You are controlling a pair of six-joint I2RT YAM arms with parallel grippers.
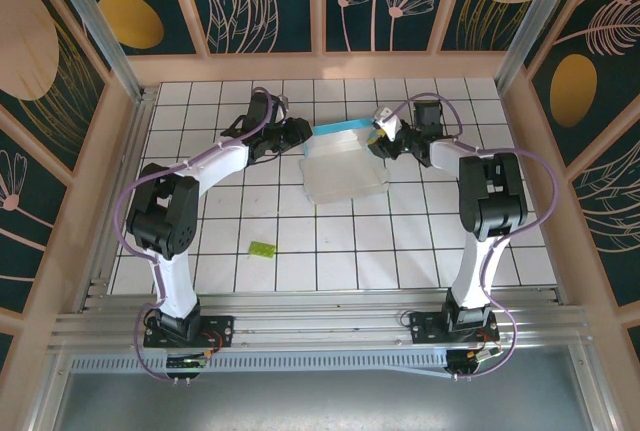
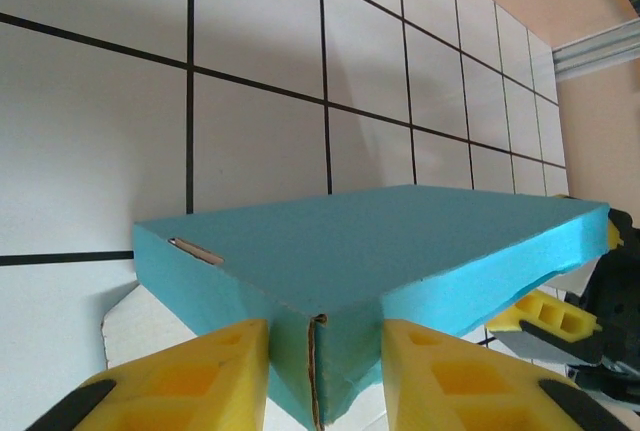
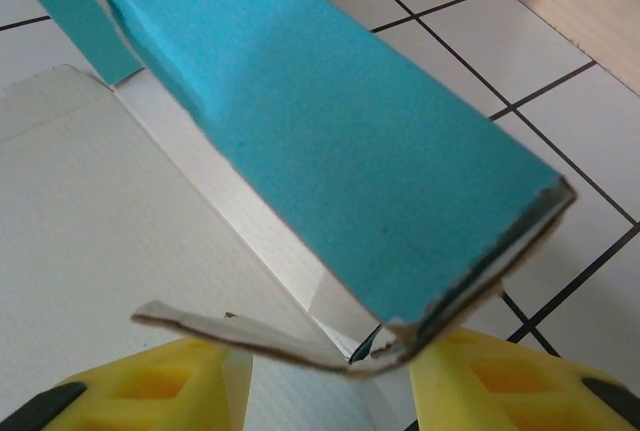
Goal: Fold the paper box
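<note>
A small lime-green piece (image 1: 262,248) lies on the tiled desk (image 1: 420,241), well apart from the work and nearer the arm bases; further back, the left claw (image 1: 300,134) is clamped on the left end of the paper box (image 1: 345,173), its yellow fingers (image 2: 190,376) pressed to either side of a turquoise corner whose seam gapes a little; between the two arms the box sits mid-desk toward the far side, with one long turquoise wall (image 2: 400,241) raised and doubled over along the far edge, while the white base panel (image 3: 100,211) lies flat and open (no near wall stands that I can see); at the right end the right claw (image 1: 384,137) brackets the wall's end, where a loose end flap (image 3: 250,336) sticks out untucked; whether it pinches the card or merely straddles it, I cannot tell; by my reading the fold is at an early stage: one wall formed, with the flaps, the other walls and the closing left to do
</note>
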